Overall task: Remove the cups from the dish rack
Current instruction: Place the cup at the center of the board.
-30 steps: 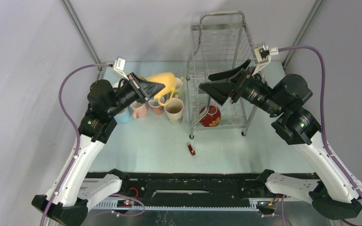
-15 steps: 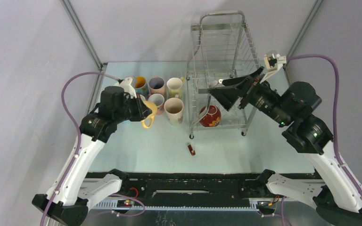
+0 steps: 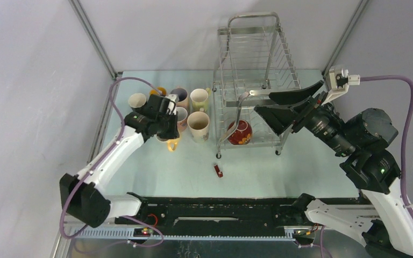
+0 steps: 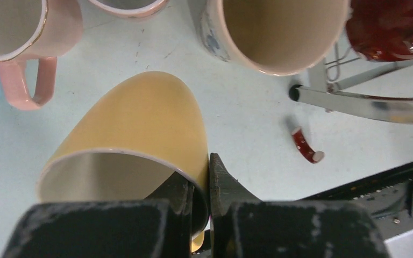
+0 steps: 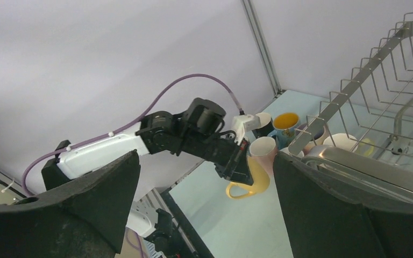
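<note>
**Cups (image 3: 199, 124): one gripped, one racked**

The left wrist view shows the left jaws clamped across the tilted yellow mug's (image 4: 140, 118) rim. From above, only its handle shows beside the standing cups on the counter (image 3: 301, 161). A red mug (image 3: 240, 132) sits in the dish rack's (image 3: 258, 54) lower tier. The right jaws gape wide at the rack's right side.

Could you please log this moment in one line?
left tool: shut on yellow mug, tilted | right tool: open | dish rack: red mug inside

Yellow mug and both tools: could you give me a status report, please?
Left tool shut on yellow mug rim, mug tilted. Right tool open, empty, by dish rack. Dark red mug in rack.
</note>
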You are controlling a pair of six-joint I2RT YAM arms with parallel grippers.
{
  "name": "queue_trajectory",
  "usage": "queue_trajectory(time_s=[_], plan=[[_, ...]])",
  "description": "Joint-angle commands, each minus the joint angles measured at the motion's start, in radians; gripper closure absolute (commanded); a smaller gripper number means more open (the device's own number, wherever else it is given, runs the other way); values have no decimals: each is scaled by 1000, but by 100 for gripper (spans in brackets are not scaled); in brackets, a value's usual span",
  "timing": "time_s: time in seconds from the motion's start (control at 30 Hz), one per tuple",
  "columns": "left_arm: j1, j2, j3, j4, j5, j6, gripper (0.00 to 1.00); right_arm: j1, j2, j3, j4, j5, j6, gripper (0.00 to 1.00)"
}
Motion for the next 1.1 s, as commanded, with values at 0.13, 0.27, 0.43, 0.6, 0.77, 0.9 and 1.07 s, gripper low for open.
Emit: queue_trajectory(time_s=[0.13,0.27,0.43,0.6,0.77,0.9,1.07], plan=[[-13,114,-18,107,-67,48,100,13,-9,-16,10,11,-14,0],[-15,185,-9,127,-63,50,100,12,-15,-24,7,12,-12,0],[-14,246,-3,154,-65,47,100,13,-24,-26,-4,18,-11,0],[-20,305,4,168,-61,41,97,13,-32,-36,-7,21,-9,0],[-25,320,7,154,-63,41,91,14,-31,-41,-5,21,-7,0],[-30,327,14,127,-79,54,89,13,-32,-46,-2,21,-6,0],[-36,332,14,111,-84,58,83,13,-31,-52,4,20,-4,0]])
